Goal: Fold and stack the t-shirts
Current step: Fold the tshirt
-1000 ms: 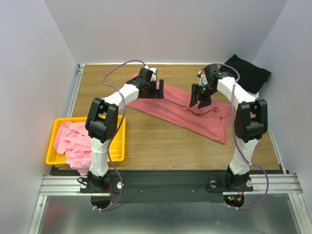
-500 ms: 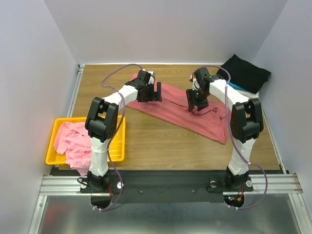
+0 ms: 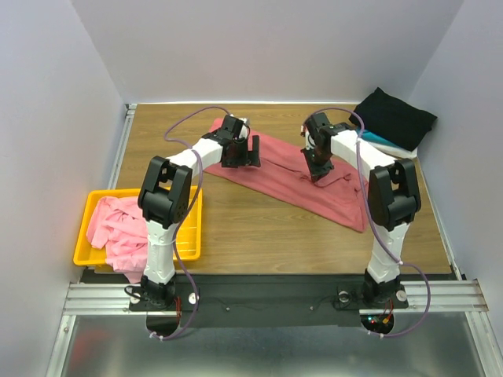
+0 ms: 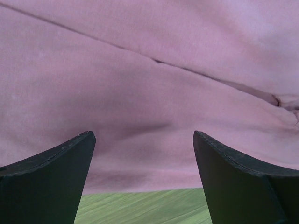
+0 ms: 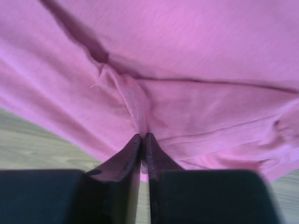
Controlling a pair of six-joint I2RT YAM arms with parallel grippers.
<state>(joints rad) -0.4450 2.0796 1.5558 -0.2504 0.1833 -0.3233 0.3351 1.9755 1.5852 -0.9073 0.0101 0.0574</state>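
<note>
The dusty-red t-shirt (image 3: 292,187) lies spread across the middle of the wooden table. My left gripper (image 3: 253,149) hovers over its left part, open; in the left wrist view the gripper (image 4: 142,135) has only flat red cloth (image 4: 149,70) and the shirt's edge between its fingers. My right gripper (image 3: 317,174) is down on the shirt's right half, and in the right wrist view this gripper (image 5: 141,136) is shut on a raised ridge of the red cloth (image 5: 187,56). A black t-shirt (image 3: 397,118) lies at the back right corner. A light pink t-shirt (image 3: 118,228) is heaped in the basket.
The yellow slotted basket (image 3: 85,253) stands at the near left, beside the left arm's base. Under the black t-shirt a teal and white edge (image 3: 387,141) shows. Bare wood (image 3: 259,228) lies between the red shirt and the arm bases. Walls close in the table on three sides.
My right gripper has moved down onto the red t-shirt and closed on a fold of it. The left gripper has shifted only slightly and stays open.
</note>
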